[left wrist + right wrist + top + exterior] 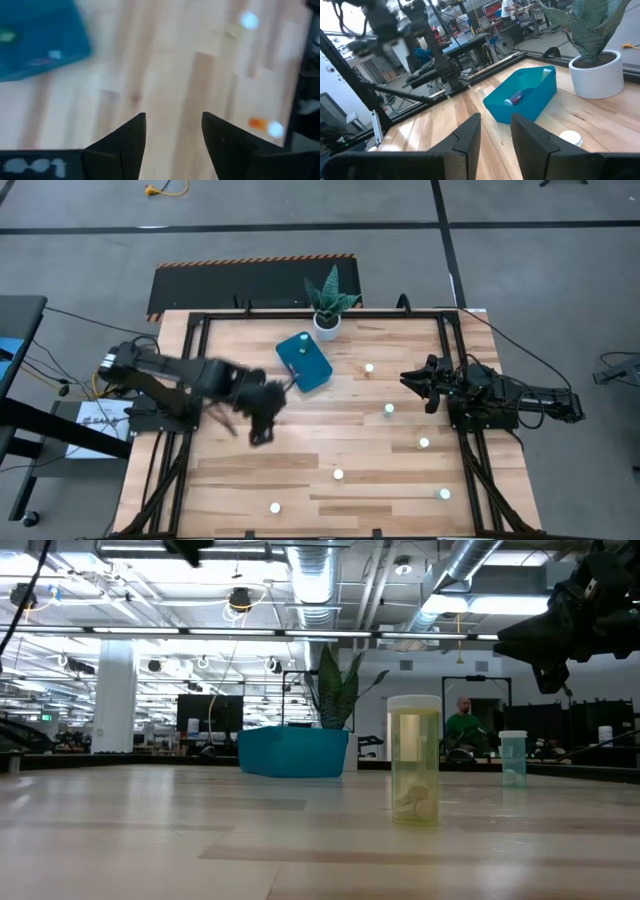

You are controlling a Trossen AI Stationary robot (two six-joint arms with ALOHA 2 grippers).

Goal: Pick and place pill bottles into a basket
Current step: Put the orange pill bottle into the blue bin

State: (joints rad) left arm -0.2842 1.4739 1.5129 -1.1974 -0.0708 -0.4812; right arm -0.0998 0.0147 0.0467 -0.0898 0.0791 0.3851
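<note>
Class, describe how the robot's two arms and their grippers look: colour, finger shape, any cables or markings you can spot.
Both arms are dark, nearly black, and jointed. The left gripper has two black, wedge-shaped fingers tapering to pointed tips, with blurred white lettering on the body below them. The right gripper has similar black, flat-faced angular fingers. Thin dark cables trail from each arm's base off the table.

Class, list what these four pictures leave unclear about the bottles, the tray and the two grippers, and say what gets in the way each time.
- Left gripper: smeared by motion in the high view.
- Blue tray: the low view shows only its wall, contents hidden.
- Bottles in the tray: right wrist view shows two; any others are hidden by the wall.
- Right gripper: fingertips cut off by the picture's edge.
- Bottle contents: unclear.
</note>
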